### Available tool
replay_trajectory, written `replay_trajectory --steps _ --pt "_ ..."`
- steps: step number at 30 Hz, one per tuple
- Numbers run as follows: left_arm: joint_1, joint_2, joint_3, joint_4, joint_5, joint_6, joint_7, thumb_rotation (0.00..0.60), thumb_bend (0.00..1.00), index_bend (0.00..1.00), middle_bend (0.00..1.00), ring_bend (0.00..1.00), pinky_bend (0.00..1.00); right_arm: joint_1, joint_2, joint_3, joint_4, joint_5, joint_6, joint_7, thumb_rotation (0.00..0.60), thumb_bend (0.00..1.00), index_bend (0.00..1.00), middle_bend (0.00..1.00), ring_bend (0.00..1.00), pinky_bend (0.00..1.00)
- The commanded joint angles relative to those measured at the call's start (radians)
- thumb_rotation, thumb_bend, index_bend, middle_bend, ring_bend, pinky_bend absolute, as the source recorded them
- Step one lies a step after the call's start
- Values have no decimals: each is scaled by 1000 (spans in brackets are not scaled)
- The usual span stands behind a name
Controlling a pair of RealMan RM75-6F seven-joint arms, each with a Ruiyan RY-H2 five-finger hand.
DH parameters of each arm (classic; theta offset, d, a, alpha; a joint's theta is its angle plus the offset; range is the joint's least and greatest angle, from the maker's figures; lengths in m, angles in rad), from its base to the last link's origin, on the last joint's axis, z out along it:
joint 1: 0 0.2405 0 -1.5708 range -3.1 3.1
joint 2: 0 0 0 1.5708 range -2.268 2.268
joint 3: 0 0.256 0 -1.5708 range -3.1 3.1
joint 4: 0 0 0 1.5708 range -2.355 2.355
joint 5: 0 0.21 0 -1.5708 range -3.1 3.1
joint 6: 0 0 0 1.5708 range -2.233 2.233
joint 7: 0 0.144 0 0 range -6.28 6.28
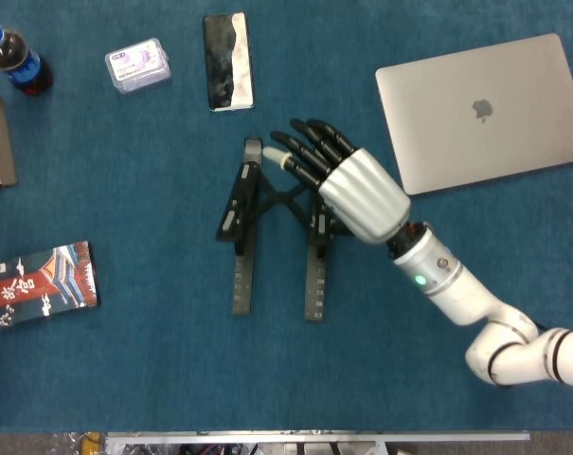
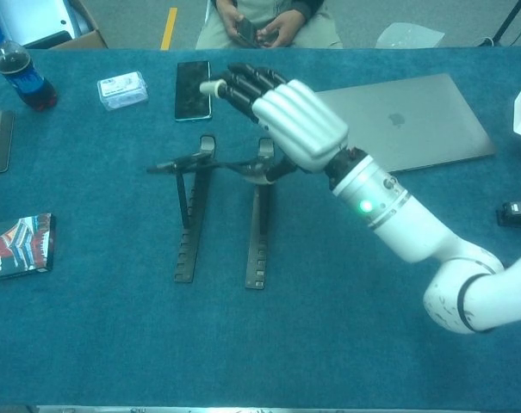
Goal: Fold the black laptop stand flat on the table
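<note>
Stand [image 1: 243,204] sits mid-tabletop [image 1: 153,370], still raised, its cross-brace up off the two rails. The right hand [image 1: 348,185] hovers over its right rail and far end, fingers [image 1: 300,156] spread, holding nothing; whether the thumb touches the stand cannot be told. A laptop [image 1: 485,109] lies well right; a phone [image 1: 227,60] just beyond.

Black laptop stand [image 1: 241,204], silver laptop [image 1: 485,109], blue table [image 1: 125,360].
</note>
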Motion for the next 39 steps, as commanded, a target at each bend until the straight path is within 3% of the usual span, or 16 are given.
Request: replay_trajectory --steps 1,11,39 --pt "0 0 0 1 0 0 -2 600 280 184 147 121 110 23 1 21 13 14 -3 -4 600 0 131 118 0 136" --pt "3 5 1 2 1 5 -7 600 280 185 147 121 110 83 12 76 56 83 -35 -9 600 0 132 118 0 137" --pt "14 4 2 8 0 19 -11 600 280 185 147 121 110 149 12 102 236 239 -103 16 600 0 131 118 0 137"
